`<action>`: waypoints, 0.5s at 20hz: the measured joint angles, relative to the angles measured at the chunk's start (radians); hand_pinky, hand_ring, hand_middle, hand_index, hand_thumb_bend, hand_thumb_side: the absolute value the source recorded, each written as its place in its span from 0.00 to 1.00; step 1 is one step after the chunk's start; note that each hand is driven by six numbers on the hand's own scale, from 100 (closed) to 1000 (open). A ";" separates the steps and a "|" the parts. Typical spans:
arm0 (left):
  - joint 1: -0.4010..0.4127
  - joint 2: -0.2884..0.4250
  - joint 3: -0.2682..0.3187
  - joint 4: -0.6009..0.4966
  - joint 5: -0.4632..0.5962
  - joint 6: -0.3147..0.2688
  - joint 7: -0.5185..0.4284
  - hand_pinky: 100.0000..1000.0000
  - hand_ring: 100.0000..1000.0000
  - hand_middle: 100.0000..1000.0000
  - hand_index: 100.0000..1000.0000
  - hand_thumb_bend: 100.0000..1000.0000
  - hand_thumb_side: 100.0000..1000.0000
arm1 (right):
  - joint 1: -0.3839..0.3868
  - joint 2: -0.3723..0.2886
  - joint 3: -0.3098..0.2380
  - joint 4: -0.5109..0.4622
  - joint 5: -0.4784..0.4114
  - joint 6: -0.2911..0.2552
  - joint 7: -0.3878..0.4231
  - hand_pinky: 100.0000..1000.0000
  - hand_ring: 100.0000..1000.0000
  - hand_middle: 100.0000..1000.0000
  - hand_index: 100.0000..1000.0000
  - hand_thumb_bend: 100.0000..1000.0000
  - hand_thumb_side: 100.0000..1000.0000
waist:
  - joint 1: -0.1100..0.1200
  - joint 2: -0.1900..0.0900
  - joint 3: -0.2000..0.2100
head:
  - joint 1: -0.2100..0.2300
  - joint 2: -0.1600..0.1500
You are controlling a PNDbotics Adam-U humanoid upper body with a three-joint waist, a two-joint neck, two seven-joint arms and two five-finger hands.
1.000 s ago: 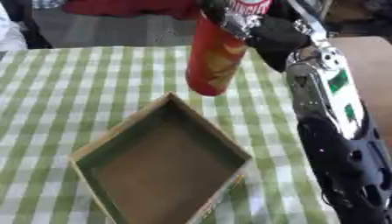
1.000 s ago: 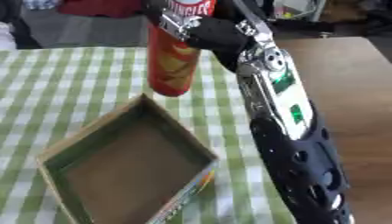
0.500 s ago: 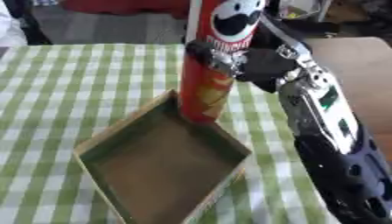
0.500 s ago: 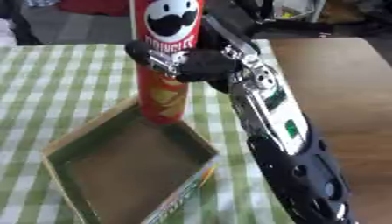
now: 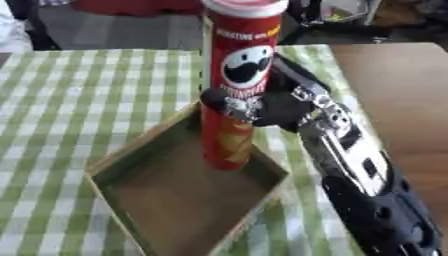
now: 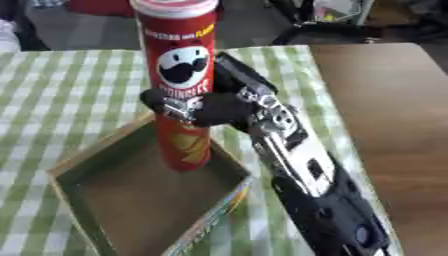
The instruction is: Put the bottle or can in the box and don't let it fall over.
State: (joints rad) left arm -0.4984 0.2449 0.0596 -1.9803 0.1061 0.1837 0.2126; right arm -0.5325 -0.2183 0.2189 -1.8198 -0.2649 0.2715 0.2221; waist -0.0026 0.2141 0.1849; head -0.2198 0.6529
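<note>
Red Pringles can [image 5: 236, 85] is held upright at centre frame, its base over the far corner of the open cardboard box [image 5: 140, 200] and still well above the box floor. Right hand [image 5: 262, 107], entering from lower right, has fingers and thumb curled round the can at mid-height; left hand not in view. Judgement: placement under way, with lowering the can into the box, releasing and withdrawing without tipping the tall can left; box sits on the green checked tablecloth [image 5: 79, 100].

Bare box [image 5: 131, 165] floor left of can [image 5: 238, 85]
</note>
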 measured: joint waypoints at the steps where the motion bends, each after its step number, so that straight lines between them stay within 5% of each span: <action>1: 0.000 0.000 0.000 0.000 0.000 0.000 0.000 1.00 1.00 0.80 0.86 0.00 0.70 | 0.003 0.006 0.002 0.010 0.009 -0.005 0.004 0.99 0.42 0.54 0.45 0.00 0.10 | 0.000 0.002 0.001 | -0.002 0.000; 10: 0.000 -0.009 0.000 0.000 0.000 -0.003 -0.003 1.00 1.00 0.80 0.86 0.00 0.70 | 0.023 0.031 0.005 0.104 0.076 -0.078 0.033 0.99 0.46 0.57 0.48 0.00 0.11 | 0.000 0.006 0.006 | -0.007 -0.005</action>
State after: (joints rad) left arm -0.4983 0.2359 0.0596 -1.9803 0.1061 0.1808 0.2091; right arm -0.5098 -0.1874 0.2240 -1.7156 -0.1885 0.1935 0.2550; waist -0.0026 0.2201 0.1908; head -0.2273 0.6478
